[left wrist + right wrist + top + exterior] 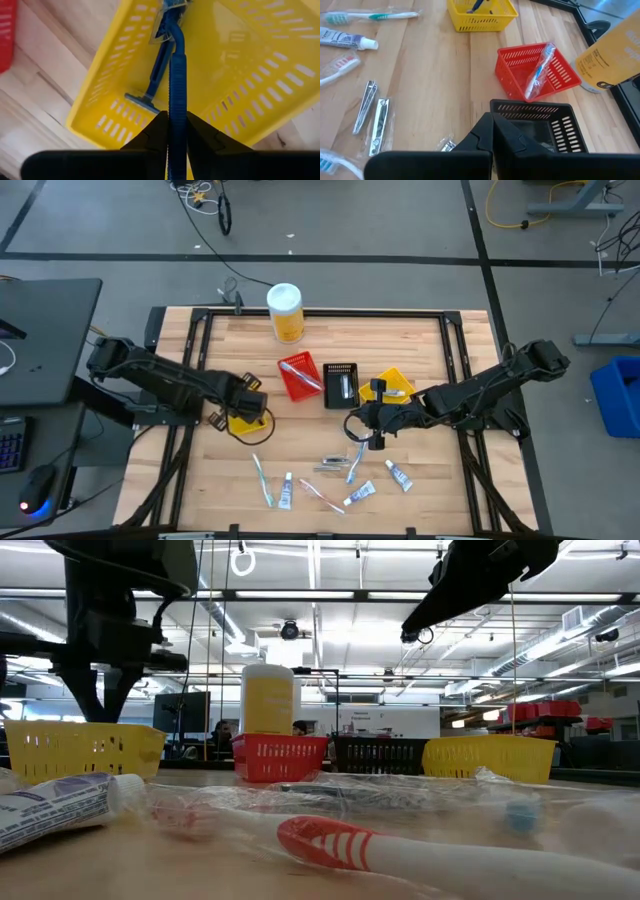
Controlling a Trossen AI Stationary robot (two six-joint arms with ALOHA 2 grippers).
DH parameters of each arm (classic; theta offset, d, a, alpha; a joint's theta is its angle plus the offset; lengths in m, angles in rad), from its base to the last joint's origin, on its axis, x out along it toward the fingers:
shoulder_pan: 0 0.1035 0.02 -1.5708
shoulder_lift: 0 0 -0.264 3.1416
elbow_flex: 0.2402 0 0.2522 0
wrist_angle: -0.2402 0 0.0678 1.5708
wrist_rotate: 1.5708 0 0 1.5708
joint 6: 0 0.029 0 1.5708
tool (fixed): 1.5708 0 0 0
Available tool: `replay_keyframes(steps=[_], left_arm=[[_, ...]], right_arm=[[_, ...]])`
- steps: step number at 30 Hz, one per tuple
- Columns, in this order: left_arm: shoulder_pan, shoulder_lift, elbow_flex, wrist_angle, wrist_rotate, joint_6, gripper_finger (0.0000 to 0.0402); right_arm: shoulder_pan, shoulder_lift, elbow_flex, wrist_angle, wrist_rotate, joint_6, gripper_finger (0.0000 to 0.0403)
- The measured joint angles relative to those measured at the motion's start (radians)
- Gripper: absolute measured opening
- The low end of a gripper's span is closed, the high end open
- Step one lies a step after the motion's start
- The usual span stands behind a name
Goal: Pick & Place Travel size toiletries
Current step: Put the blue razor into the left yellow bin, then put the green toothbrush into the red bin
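My left gripper (177, 117) hovers over the left yellow bin (247, 424) and is shut on a blue razor (176, 65). A second blue razor (152, 80) lies flat on that bin's floor. My right gripper (492, 131) (375, 434) is shut and holds nothing, above the table near the black bin (535, 125). Loose toiletries lie on the near part of the table: toothbrushes (263, 481), white tubes (399, 475) and wrapped nail clippers (380, 125). A wrapped toothbrush (539, 72) leans inside the red bin (300, 376). My left gripper pinches the blue razor's handle (177, 107) between its two fingers, which point down from above and lie along the handle. The razor hangs below the fingers, its head (170, 10) lowest, over the yellow bin's floor. I cannot tell whether the head touches the bin.
A tall yellow canister with a white lid (285, 311) stands at the table's far edge. A second yellow bin (395, 384) sits right of the black bin. Bare wood lies between the bins and the toiletries near the front edge.
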Motion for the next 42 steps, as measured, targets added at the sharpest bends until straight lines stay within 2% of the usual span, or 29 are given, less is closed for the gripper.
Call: replay_keyframes(steps=[9, 14, 20, 25, 30, 38, 42], left_arm=[[0.012, 0.0, 0.0, 0.002, -0.004, -0.036, 0.01], [0.012, 0.0, 0.002, 0.005, -0.063, -0.112, 0.0124], [0.011, 0.0, 0.107, 0.007, -0.084, -0.133, 0.0139], [0.011, 0.0, 0.259, 0.028, -0.091, -0.22, 0.0133], [0.01, -0.015, 0.343, 0.088, -0.174, -0.361, 0.0124], [-0.013, -0.097, 0.33, 0.179, -0.162, -0.46, 0.0118], [-0.042, -0.142, 0.215, 0.388, -0.121, -0.478, 0.0118]], right_arm=[[0.0, 0.0, 0.0, 0.0, 0.0, 0.0, 0.0002], [0.0, 0.0, 0.0, 0.0, -0.001, 0.0, 0.0002], [-0.002, 0.0, 0.0, -0.003, -0.015, 0.025, 0.0007], [-0.01, 0.0, 0.0, -0.013, -0.073, 0.124, 0.0042], [-0.01, 0.001, 0.0, -0.066, -0.072, 0.225, 0.0097], [-0.009, 0.001, -0.001, -0.119, -0.072, 0.355, 0.0155], [-0.009, 0.001, -0.001, -0.119, -0.071, 0.361, 0.0164]])
